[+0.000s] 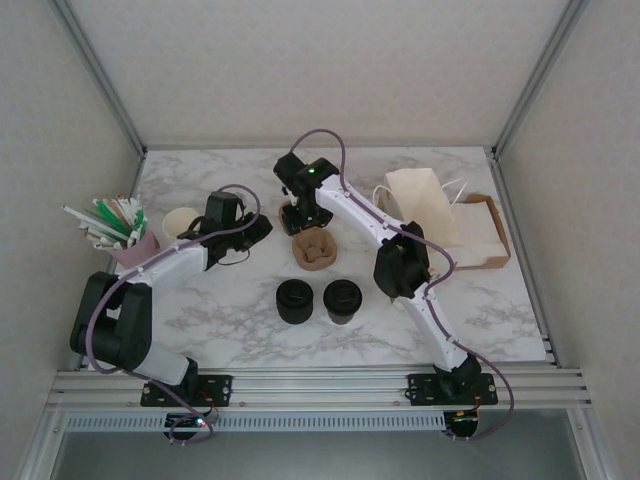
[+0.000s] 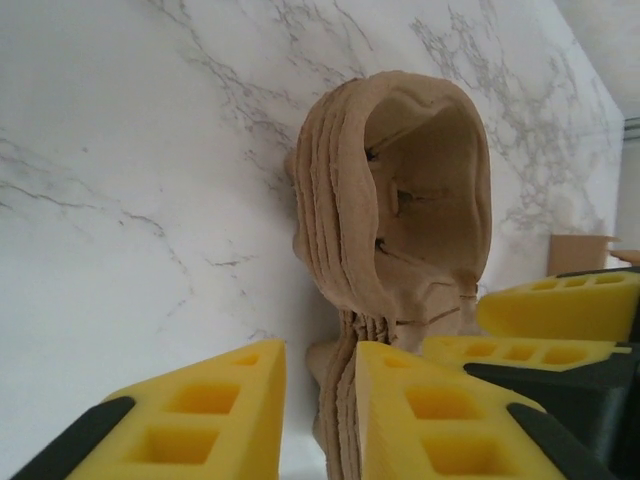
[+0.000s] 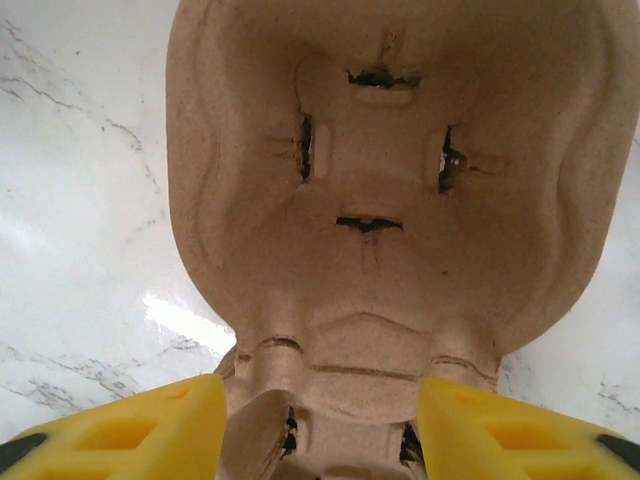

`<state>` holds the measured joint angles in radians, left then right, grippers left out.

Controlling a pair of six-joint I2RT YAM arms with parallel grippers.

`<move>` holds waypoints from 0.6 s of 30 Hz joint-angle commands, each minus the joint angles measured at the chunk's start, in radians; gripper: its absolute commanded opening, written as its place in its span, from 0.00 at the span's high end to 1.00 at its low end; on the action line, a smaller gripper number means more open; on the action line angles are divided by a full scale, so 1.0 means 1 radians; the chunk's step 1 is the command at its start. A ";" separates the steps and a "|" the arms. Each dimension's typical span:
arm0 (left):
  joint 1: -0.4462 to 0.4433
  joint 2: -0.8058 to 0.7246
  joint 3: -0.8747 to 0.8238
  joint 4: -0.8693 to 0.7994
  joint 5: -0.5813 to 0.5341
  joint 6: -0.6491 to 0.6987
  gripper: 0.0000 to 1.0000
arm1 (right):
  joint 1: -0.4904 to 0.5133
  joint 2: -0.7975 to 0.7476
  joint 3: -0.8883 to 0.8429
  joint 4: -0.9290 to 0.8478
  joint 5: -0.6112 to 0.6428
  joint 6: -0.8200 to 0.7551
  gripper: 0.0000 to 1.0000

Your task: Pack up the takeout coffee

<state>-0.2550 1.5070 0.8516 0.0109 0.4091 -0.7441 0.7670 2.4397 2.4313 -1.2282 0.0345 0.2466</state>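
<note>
Right gripper (image 3: pixel 320 392): yellow fingers set wide on either side of the narrow middle of a stack of brown moulded-pulp cup carriers (image 3: pixel 390 180), close against it; I cannot tell whether they press on it.
Left gripper (image 2: pixel 320 352): yellow fingers narrowly apart, holding nothing, just beside the carriers' edge.
Carriers: lying at the middle of the white marble table (image 1: pixel 470 310).
Takeout coffee (image 1: pixel 343 301): dark paper cup with a round black lid, upright, between the carriers and the near edge, apart from both grippers, just beside a squat stack of black lids (image 1: pixel 295 301).
</note>
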 commanded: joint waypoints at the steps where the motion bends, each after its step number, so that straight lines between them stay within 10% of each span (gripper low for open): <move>1: 0.018 0.033 -0.023 0.106 0.114 -0.042 0.79 | -0.009 0.037 0.040 -0.033 0.022 -0.017 0.47; 18: 0.067 0.125 -0.106 0.296 0.232 -0.112 0.85 | -0.014 0.073 0.069 -0.046 0.036 -0.018 0.47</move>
<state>-0.1944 1.6154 0.7601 0.2405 0.6037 -0.8394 0.7597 2.4863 2.4733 -1.2469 0.0475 0.2462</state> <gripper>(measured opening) 0.148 0.524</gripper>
